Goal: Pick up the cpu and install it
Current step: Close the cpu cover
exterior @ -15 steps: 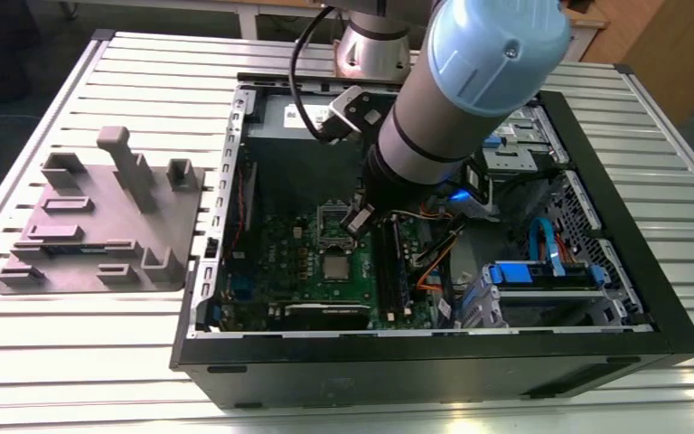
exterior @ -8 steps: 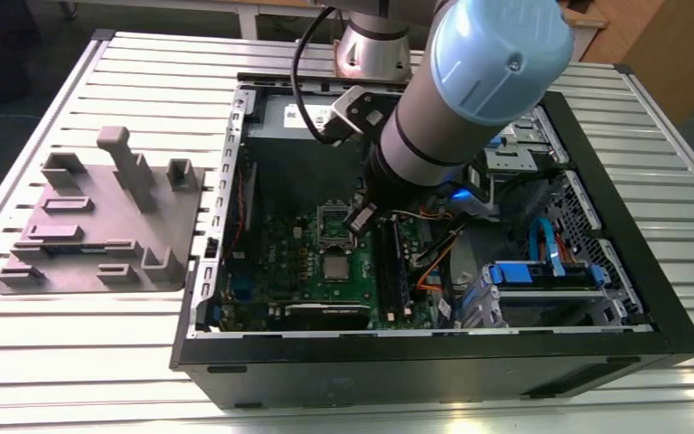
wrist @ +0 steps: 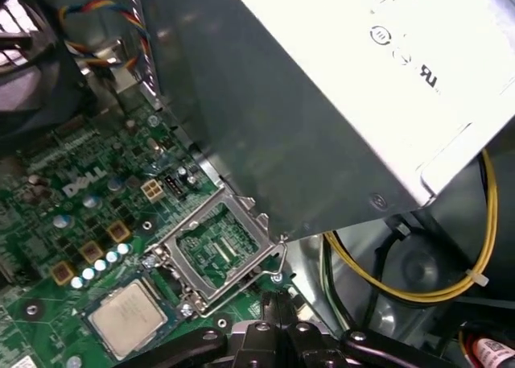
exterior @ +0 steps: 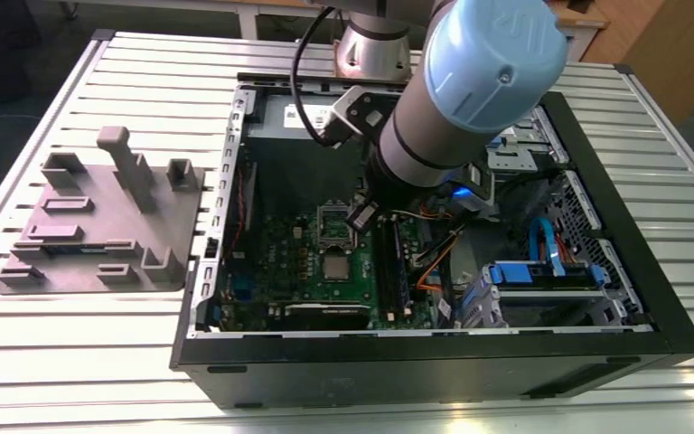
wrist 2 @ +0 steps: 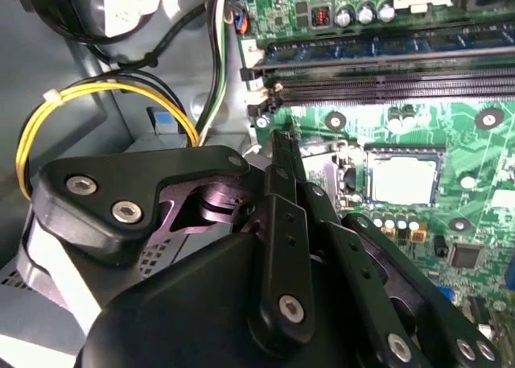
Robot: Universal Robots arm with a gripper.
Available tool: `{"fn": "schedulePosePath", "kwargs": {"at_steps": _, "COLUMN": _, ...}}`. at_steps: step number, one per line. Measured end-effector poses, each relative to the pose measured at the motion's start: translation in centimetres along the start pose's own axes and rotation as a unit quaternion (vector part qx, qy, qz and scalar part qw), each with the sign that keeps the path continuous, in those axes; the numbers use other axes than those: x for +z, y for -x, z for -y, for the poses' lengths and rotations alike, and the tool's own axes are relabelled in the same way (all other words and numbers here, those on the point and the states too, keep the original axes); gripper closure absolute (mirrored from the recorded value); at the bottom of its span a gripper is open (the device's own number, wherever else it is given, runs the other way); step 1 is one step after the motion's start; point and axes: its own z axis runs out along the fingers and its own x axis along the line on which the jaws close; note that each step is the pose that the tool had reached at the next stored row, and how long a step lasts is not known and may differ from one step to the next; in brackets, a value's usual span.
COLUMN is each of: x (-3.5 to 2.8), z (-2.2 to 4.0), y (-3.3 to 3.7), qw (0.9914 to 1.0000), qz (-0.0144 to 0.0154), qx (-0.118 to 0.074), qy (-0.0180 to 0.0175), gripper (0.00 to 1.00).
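— Gripper (wrist 2: 280, 146) linkages, black and bolted, sit closest in the second wrist view. How do the fingers stand?

— Clenched together, with nothing between them. Both wrist views show the tips meeting in one narrow point.

— And the cpu?

— The cpu (wrist: 129, 320) is not in the grip. It lies flat, silver top up, in its seat on the green motherboard (wrist: 88, 215). The square metal socket frame (wrist: 249, 211) is swung up off it, hinged at one side of the seat.

— Place them for me in the exterior view.

— Take the cpu (exterior: 337, 267) as the centre of the dial. The lifted frame stands just beside it at twelve o'clock, and the gripper's tip (exterior: 363, 215) hangs over that frame, towards one o'clock. Whether the tip touches the frame I cannot tell. The memory slots (exterior: 389, 271) run close by at three o'clock.

— What else is around?

— The open computer case (exterior: 444, 371) lies on a slatted table (exterior: 82, 362), and the arm (exterior: 468, 81) reaches into it from twelve o'clock. A grey holder tray (exterior: 94, 244) with upright posts sits on the table just beside the case, at its nine o'clock. In the first wrist view a grey power supply box (wrist: 346, 102) hangs close over the frame, and a yellow cable (wrist: 475, 279) loops beside it.
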Motion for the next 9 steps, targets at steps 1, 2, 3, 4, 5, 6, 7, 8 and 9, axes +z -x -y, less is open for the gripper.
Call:
{"fn": "schedulePosePath", "kwargs": {"at_steps": 1, "x": 0.05, "z": 0.00, "y": 0.01, "qw": 1.00000, "qz": 0.0009, "qx": -0.002, "qy": -0.0013, "gripper": 0.89}}
{"fn": "schedulePosePath", "kwargs": {"at_steps": 2, "x": 0.12, "z": 0.00, "y": 0.03, "qw": 0.99998, "qz": 0.0016, "qx": -0.005, "qy": -0.0024, "gripper": 0.89}}
{"fn": "schedulePosePath", "kwargs": {"at_steps": 3, "x": 0.20, "z": -0.01, "y": 0.04, "qw": 0.99997, "qz": 0.0021, "qx": -0.006, "qy": -0.0030, "gripper": 0.89}}
{"fn": "schedulePosePath", "kwargs": {"at_steps": 4, "x": 0.31, "z": -0.01, "y": 0.07, "qw": 0.99997, "qz": 0.0022, "qx": -0.007, "qy": -0.0030, "gripper": 0.89}}
{"fn": "schedulePosePath", "kwargs": {"at_steps": 5, "x": 0.42, "z": -0.02, "y": 0.09, "qw": 0.99996, "qz": 0.0024, "qx": -0.007, "qy": -0.0029, "gripper": 0.89}}
{"fn": "schedulePosePath", "kwargs": {"at_steps": 6, "x": 0.53, "z": -0.04, "y": 0.13, "qw": 0.99996, "qz": 0.0025, "qx": -0.008, "qy": -0.0028, "gripper": 0.89}}
{"fn": "schedulePosePath", "kwargs": {"at_steps": 7, "x": 0.65, "z": -0.06, "y": 0.17, "qw": 0.99996, "qz": 0.0029, "qx": -0.008, "qy": -0.0026, "gripper": 0.89}}
{"fn": "schedulePosePath", "kwargs": {"at_steps": 8, "x": 0.76, "z": -0.09, "y": 0.22, "qw": 0.99996, "qz": 0.0035, "qx": -0.008, "qy": -0.0022, "gripper": 0.89}}
{"fn": "schedulePosePath", "kwargs": {"at_steps": 9, "x": 0.86, "z": -0.12, "y": 0.27, "qw": 0.99995, "qz": 0.0043, "qx": -0.009, "qy": -0.0017, "gripper": 0.89}}
